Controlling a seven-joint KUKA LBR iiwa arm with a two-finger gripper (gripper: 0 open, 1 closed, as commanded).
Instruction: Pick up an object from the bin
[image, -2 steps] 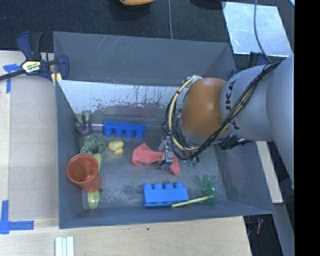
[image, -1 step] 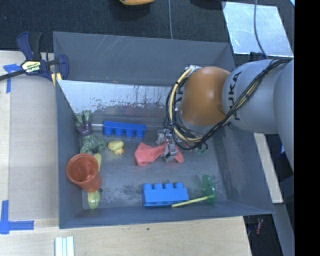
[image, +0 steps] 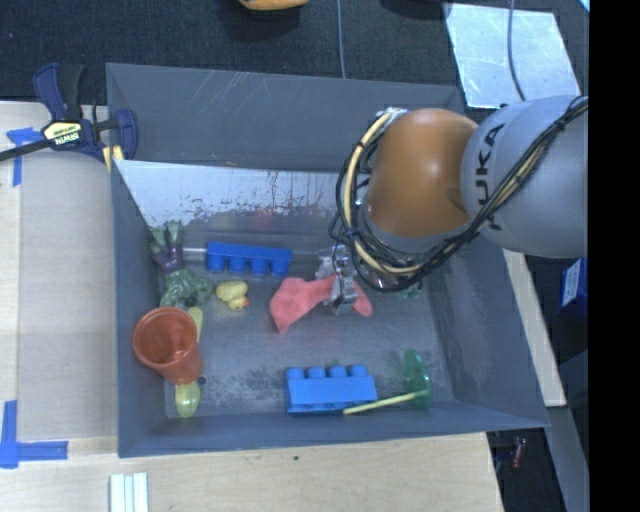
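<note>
The hand (image: 343, 283) was seen at the right end of a limp pink soft piece (image: 293, 304) in the middle of the grey metal bin (image: 300, 115); whether it was clenched could not be told.

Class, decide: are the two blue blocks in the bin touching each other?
Apart. The camera view shows bare floor and a pink toy between the upper block and the lower block.
</note>
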